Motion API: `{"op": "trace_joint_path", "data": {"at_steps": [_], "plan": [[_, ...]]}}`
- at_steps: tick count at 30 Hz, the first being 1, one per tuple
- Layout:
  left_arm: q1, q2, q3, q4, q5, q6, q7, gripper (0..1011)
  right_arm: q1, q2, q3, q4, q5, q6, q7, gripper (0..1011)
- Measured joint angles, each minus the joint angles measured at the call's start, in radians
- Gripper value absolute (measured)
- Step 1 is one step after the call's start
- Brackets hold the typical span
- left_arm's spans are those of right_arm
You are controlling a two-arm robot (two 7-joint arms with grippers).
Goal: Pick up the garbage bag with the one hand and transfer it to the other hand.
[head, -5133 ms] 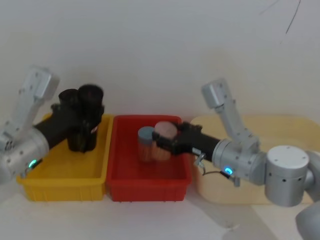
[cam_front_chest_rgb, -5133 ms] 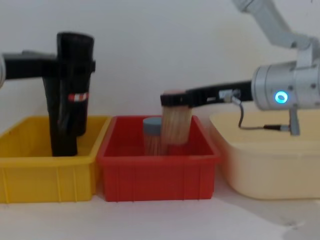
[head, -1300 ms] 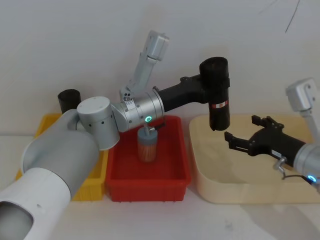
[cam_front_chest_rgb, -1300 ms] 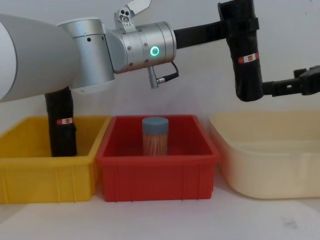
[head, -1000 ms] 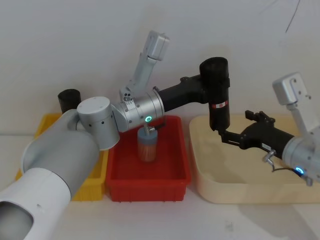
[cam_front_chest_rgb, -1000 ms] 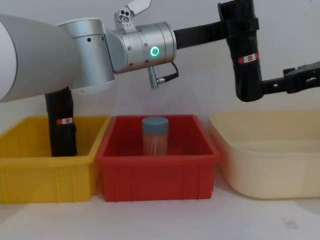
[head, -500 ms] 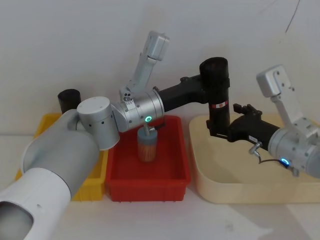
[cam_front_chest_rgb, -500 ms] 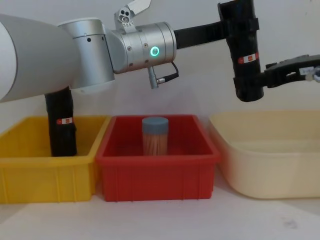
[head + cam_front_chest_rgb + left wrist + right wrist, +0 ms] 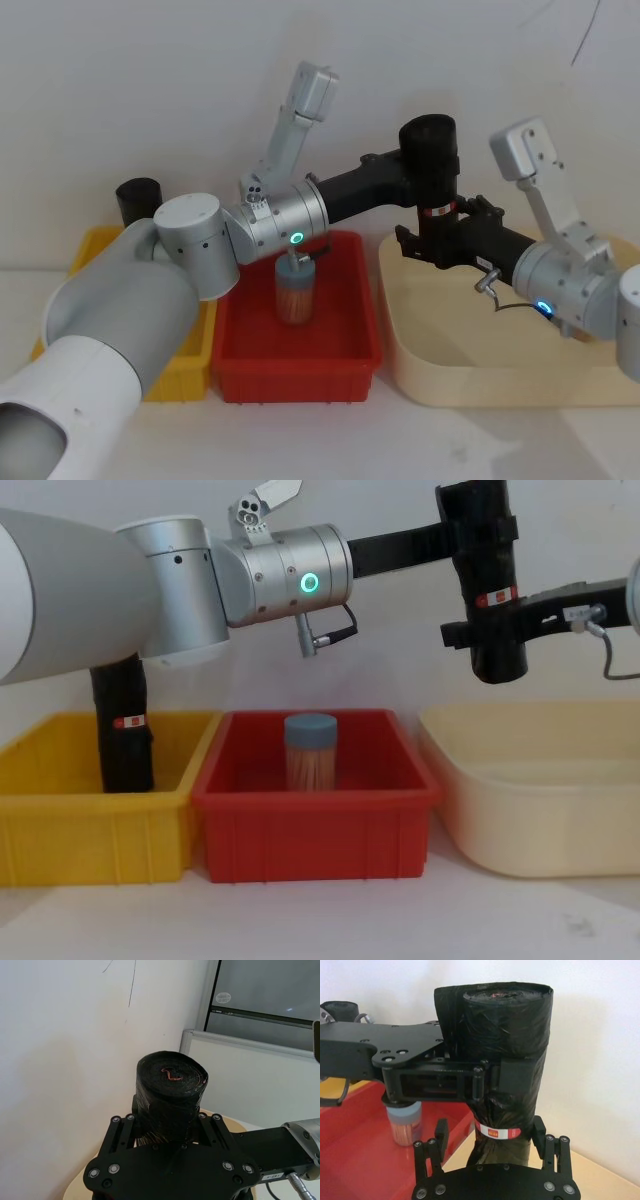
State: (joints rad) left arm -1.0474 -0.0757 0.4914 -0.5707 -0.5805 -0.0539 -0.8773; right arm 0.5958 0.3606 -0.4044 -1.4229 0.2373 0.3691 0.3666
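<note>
Your left gripper clamps the garbage bag upright; right gripper straddles its lower half, fingers open, per right wrist view

Left arm, thick silver-grey with green glowing ring, extends toward 2 o'clock in the head view; its slim black two-finger left gripper is clamped at height. Right arm, silver-grey with blue glowing ring, reaches toward 10 o'clock; its slim black two-finger right gripper sits just below, fingers spread apart.
</note>
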Motion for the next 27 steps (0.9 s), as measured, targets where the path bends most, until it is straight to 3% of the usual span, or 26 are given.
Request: {"op": "trace_joint_path", "data": {"at_steps": [6, 20, 27], "plan": [[0.0, 0.0, 0.0, 0.0, 0.0, 0.0, 0.0, 486, 0.012, -0.015, -0.002, 0.018, -0.006, -0.006, -0.004, 945], [0.0, 0.0, 0.0, 0.0, 0.0, 0.0, 0.0, 486, 0.024, -0.03, -0.004, 0.035, -0.012, -0.012, -0.01, 568], [0.0, 0.0, 0.0, 0.0, 0.0, 0.0, 0.0, 486, 0.026, -0.034, -0.005, 0.039, -0.013, -0.013, -0.011, 546]]}}
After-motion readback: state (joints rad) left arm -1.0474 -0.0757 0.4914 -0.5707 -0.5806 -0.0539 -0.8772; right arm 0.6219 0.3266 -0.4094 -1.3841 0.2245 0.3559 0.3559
